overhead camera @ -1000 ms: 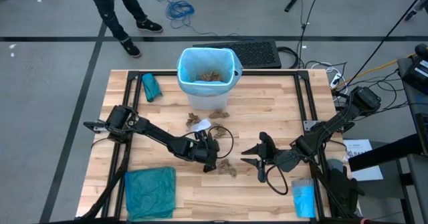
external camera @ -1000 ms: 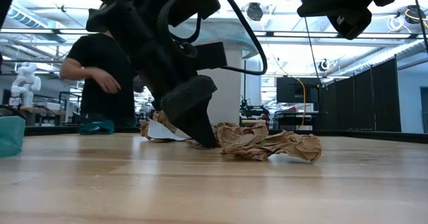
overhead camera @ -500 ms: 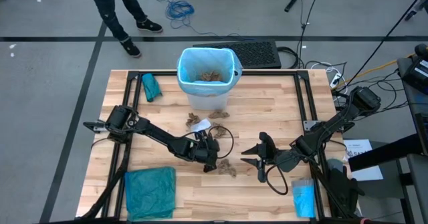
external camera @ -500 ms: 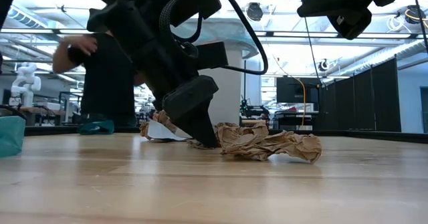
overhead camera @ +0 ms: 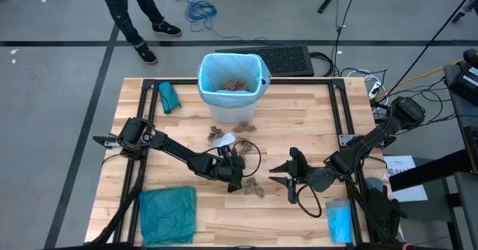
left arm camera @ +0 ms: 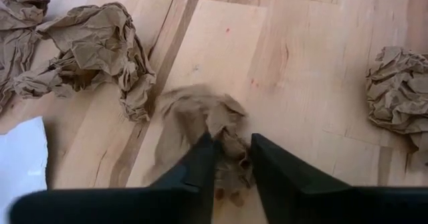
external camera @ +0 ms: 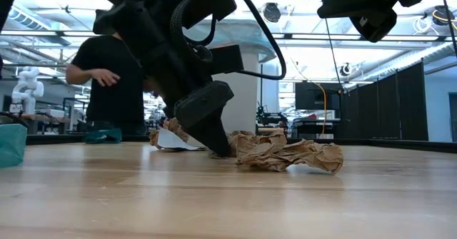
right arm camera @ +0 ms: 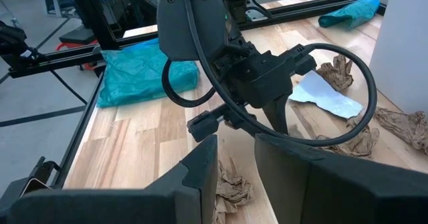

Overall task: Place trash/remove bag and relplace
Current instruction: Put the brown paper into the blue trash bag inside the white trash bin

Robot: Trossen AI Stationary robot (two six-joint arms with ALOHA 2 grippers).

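Your bin at the far edge already holds some paper inside its light blue bag, but scraps remain mid-table. The left gripper is down with its fingers pinching a brown paper scrap. The bag swap is all ahead; the right gripper waits nearby, slightly parted, empty.

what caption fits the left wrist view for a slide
Left gripper fingers pinching a crumpled brown paper scrap on the wooden table.

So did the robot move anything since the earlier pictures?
Barely. The left gripper sits down on a crumpled brown paper scrap, fingers either side, as before. Only the person behind the table moved an arm. The right gripper, the bin and the other scraps stayed put.
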